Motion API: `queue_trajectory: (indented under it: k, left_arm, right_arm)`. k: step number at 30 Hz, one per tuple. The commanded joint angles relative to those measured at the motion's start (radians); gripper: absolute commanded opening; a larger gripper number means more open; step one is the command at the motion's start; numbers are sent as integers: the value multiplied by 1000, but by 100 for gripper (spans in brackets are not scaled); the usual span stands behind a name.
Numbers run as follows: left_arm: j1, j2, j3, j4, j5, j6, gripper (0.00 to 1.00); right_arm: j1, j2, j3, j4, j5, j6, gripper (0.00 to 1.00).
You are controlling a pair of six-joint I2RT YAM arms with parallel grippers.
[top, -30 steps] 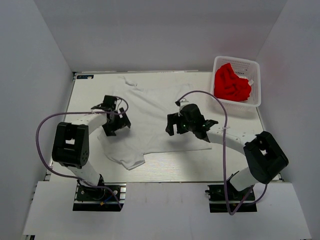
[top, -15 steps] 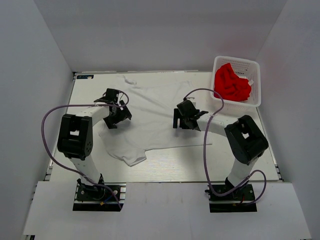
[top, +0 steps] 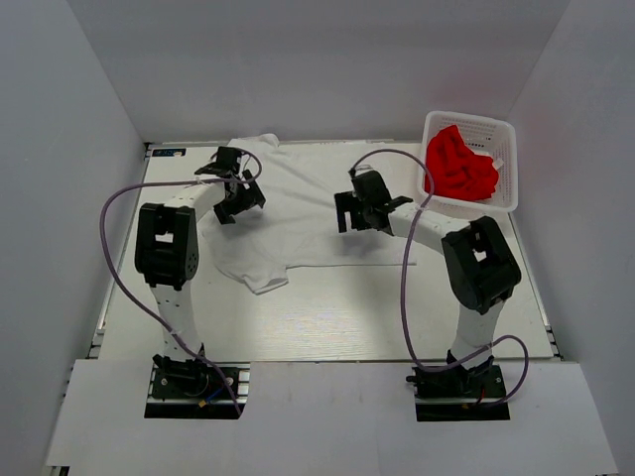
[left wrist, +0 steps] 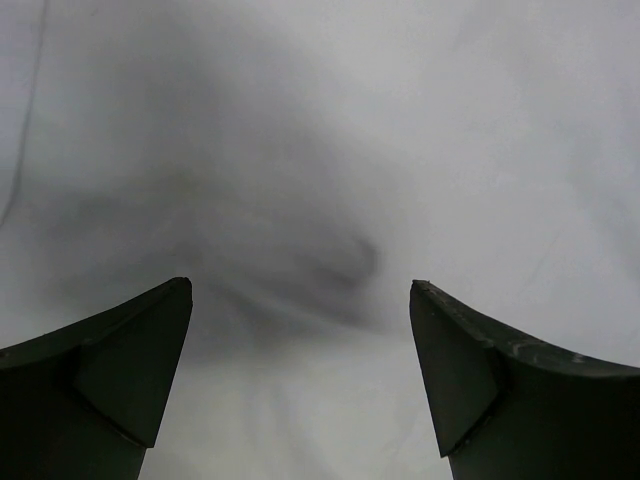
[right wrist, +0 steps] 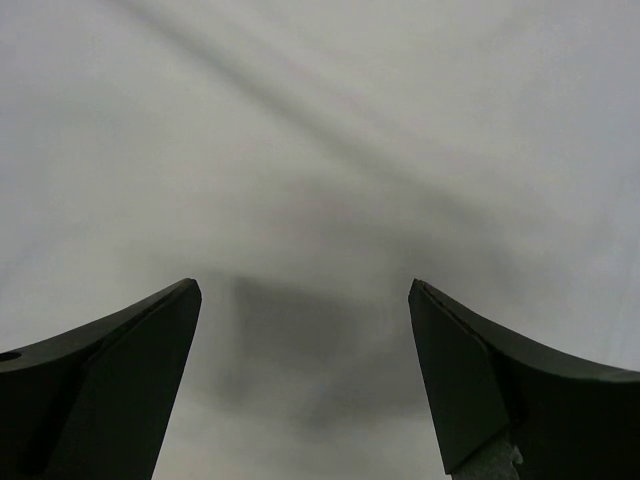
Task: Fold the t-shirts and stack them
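Hands: left hand [top: 238, 201] and right hand [top: 360, 216] wide open, empty.
Shirt: white t-shirt [top: 298, 233] spread mid-frame, directly beneath both.

Over the last second the left gripper [top: 238, 196] and the right gripper [top: 365, 212] have moved toward the far side of the table [top: 327, 317], elbows opening. The white t-shirt [top: 303, 233] has shifted the same way. Its far edge now bunches at the table's back edge, and its near hem lies farther from the front.
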Motion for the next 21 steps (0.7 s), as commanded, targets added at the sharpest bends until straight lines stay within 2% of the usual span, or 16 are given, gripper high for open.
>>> queue_trajectory:
  k: [1,3,5,6,8,11,14,18,20,21]
  left_arm:
    - [4,-176,-57,-21,-52,19,100]
    - [4,-248,-107,-21,-82,1,100]
    - [14,-359,-205,-21,-93,-15,100]
    - [14,-395,-283,-5,-123,-37,100]
    - [14,-490,-360,24,-149,-38,100]
    - [23,-534,-452,76,-149,-38,100]
    - [23,-508,-476,153,-140,-50,100]
    - [32,-378,-394,151,-67,-59,100]
    - [32,-316,-380,137,-54,-59,100]
    - [32,-305,-380,137,-44,-59,100]
  right_arm:
    - [93,-133,20,72,-132,-265,90]
    - [180,-157,14,62,-175,-293,90]
    - [229,-167,3,54,-190,-391,90]
    - [303,-165,3,54,-221,-402,90]
    - [360,-151,8,60,-247,-418,90]
    - [432,-131,14,114,-362,-406,90]
    - [515,-102,33,183,-375,-397,90]
    - [602,-27,93,195,-370,-383,90]
    - [624,3,106,194,-353,-373,89]
    - [633,23,121,190,-344,-373,85]
